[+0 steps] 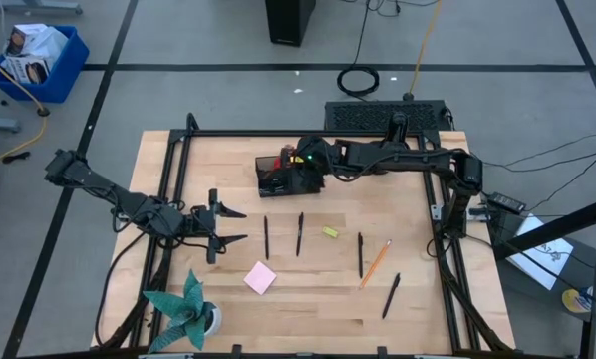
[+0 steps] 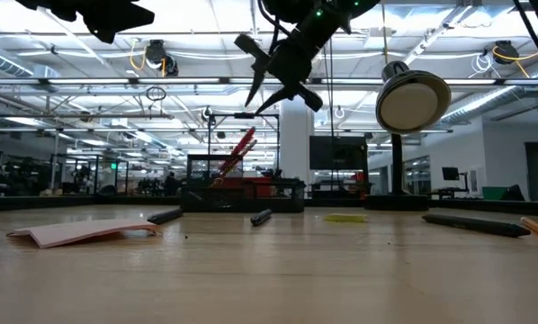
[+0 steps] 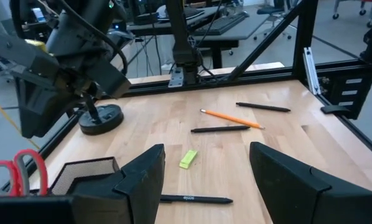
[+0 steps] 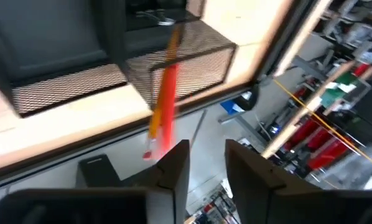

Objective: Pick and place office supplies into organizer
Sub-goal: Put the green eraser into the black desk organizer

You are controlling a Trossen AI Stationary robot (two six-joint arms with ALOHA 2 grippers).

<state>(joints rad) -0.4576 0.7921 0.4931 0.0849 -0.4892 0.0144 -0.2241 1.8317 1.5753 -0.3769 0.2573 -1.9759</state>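
Note:
The black mesh organizer [image 1: 278, 176] stands at the far middle of the table, with red-handled scissors [image 3: 17, 174] upright in it. An orange pencil [image 4: 164, 93] leans in its mesh cup [image 4: 186, 62], tip down. My right gripper [image 4: 208, 165] hovers open just above the organizer, and the pencil's upper end [image 4: 150, 149] lies beside one finger, outside the gap. My left gripper [image 1: 228, 227] waits open at the table's left. On the table lie several black pens [image 1: 299, 233], another orange pencil [image 1: 376, 263], a yellow bit [image 1: 330, 232] and a pink pad [image 1: 260, 277]. My right gripper has nothing between its fingers. The leaning pencil's upper end [image 4: 150, 149] is close to the outer side of one fingertip [image 4: 173, 163]. I cannot tell whether they touch.
A teal paper plant [image 1: 186, 314] stands at the near left corner. A round black base with an upright post [image 3: 101, 117] stands at the far right. A black frame [image 1: 168, 179] runs along the table's edges. Bare wood lies between the scattered items.

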